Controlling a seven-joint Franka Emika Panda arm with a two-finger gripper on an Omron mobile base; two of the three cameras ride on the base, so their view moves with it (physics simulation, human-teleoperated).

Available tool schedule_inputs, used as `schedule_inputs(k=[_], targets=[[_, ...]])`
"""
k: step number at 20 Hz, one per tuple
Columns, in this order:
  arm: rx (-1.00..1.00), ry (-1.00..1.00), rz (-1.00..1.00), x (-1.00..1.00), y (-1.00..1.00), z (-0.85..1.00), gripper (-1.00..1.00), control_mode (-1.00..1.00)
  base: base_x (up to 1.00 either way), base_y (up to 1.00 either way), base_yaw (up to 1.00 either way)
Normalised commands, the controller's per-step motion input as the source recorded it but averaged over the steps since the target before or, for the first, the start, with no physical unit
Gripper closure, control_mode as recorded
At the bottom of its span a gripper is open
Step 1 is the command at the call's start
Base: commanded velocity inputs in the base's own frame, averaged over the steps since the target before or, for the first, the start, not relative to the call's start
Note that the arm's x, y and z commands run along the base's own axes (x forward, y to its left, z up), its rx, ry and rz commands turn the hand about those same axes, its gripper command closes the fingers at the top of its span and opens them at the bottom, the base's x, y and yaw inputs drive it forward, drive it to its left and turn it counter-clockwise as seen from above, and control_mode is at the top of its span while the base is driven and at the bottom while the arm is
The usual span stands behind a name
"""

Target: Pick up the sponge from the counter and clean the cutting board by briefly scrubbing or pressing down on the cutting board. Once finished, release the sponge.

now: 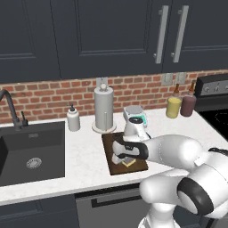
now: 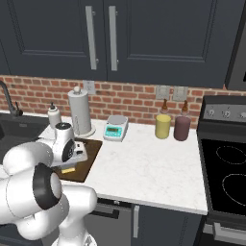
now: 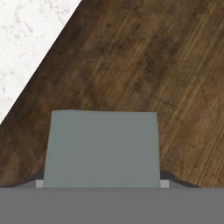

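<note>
The surface [image 1: 89, 164] is a white speckled stone worktop running from the dark sink basin [image 1: 31, 153] on one side to the black stove [image 2: 226, 178] on the other, under dark cabinets [image 2: 144, 33] and against a red brick wall [image 1: 49, 95].

The cutting board [image 1: 111, 167] lies flat on the surface, between the sink and the stove, in front of the paper towel holder [image 1: 103, 109]. It is dark brown wood; in the hand view its grain runs diagonally, with a corner of white stone beyond its edge. In the right base view the board [image 2: 91, 156] is partly covered by the arm.

Standing on the surface behind the board are the paper towel holder, a white soap dispenser [image 1: 73, 119] beside the sink, and a white-and-teal kitchen scale [image 2: 116, 129]. Further toward the stove stand a yellow bottle [image 2: 163, 126] and a dark red bottle [image 2: 181, 127], just beside each other.

The pincer [image 1: 126, 161] is lowered over the board, near its front edge. The sponge [image 3: 103, 146] sits between its fingertips, grey scrub face toward the hand camera. Its yellow body [image 1: 129, 163] shows under the hand in the left base view and at the board's front edge in the right base view [image 2: 68, 169]. The pincer is open wide around the sponge, which rests down on the board.
</note>
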Motion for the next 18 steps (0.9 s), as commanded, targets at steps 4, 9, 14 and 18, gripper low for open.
schedule_inputs(k=[4,9,14,18], targets=[[0.0,0.0,0.0,-0.06,0.36,0.0,1.0,-1.0,0.0,0.0,0.0],[0.0,0.0,0.0,0.17,0.32,0.0,1.0,-1.0,0.0,0.0,0.0],[0.0,0.0,0.0,0.41,0.06,-0.04,1.0,-1.0,0.0,0.0,0.0],[0.0,0.0,0.0,0.59,-0.11,-0.13,1.0,-1.0,0.0,0.0,0.0]])
